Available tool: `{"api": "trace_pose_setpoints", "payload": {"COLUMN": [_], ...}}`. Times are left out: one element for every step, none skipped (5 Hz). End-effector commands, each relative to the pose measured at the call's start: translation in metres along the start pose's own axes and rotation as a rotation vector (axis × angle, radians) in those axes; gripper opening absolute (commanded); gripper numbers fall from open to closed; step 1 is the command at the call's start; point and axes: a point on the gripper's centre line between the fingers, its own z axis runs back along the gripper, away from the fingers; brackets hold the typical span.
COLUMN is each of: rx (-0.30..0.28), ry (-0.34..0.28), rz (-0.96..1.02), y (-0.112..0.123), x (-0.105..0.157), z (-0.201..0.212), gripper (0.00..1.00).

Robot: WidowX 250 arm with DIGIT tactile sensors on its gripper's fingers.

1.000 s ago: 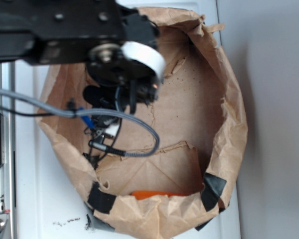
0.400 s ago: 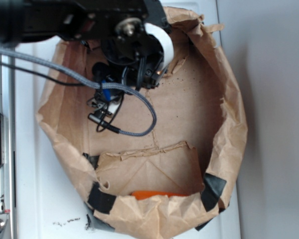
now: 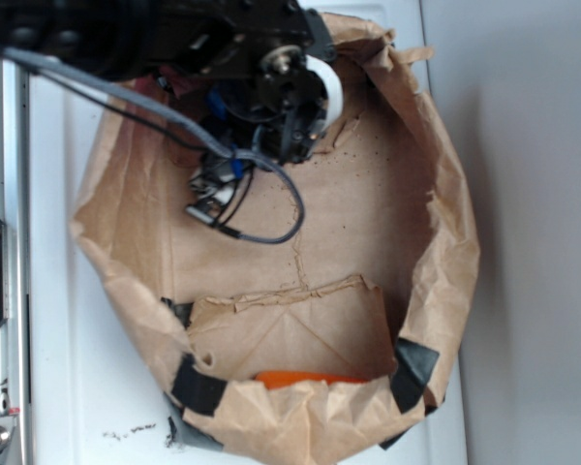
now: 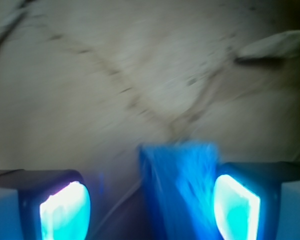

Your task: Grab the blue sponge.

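My tool [image 4: 150, 207] stood open, its two pads [image 4: 65, 212] glowing pale blue at the bottom of the wrist view with a wide gap between them. The blue sponge [image 4: 182, 192] sat in that gap, hard against the pad on the right of that view, while the pad on the left stood clear of it. I could not tell whether the sponge was actually touching the near pad or only just beside it; nothing was clamped. The view was blurred, so the sponge's edges were soft.

Under the sponge lay creased brown paper, marked by dark fold lines and a few specks.

From the exterior view, my arm [image 3: 126, 34] reached in from the upper left, and my tool [image 3: 271, 131] was down inside the brown paper bag [image 3: 445, 232], near its upper rim, with grey and black cables [image 3: 261, 208] looping below it. The sponge itself was mostly hidden there behind my wrist. An orange object [image 3: 305, 378] showed at the bag's lower edge, well apart from my tool. The bag rested on a white surface [image 3: 68, 387].
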Motion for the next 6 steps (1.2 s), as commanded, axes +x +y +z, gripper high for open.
{"api": "trace_pose_setpoints", "payload": {"rx": [-0.065,-0.082,-0.12,-0.152,-0.178,-0.183], "ry": [-0.101,-0.184,-0.209,-0.213,-0.233,-0.226], "rz": [0.078,0.117,0.161,0.176,0.16,0.143], "y": [-0.011,0.019,0.018,0.01,-0.002,-0.012], "x": [-0.004,0.033,0.051,0.061,0.062,0.058], "z": [-0.022,0.004,0.036,0.064,0.098,0.112], "gripper": [0.0,0.0,0.0,0.0,0.0,0.0]}}
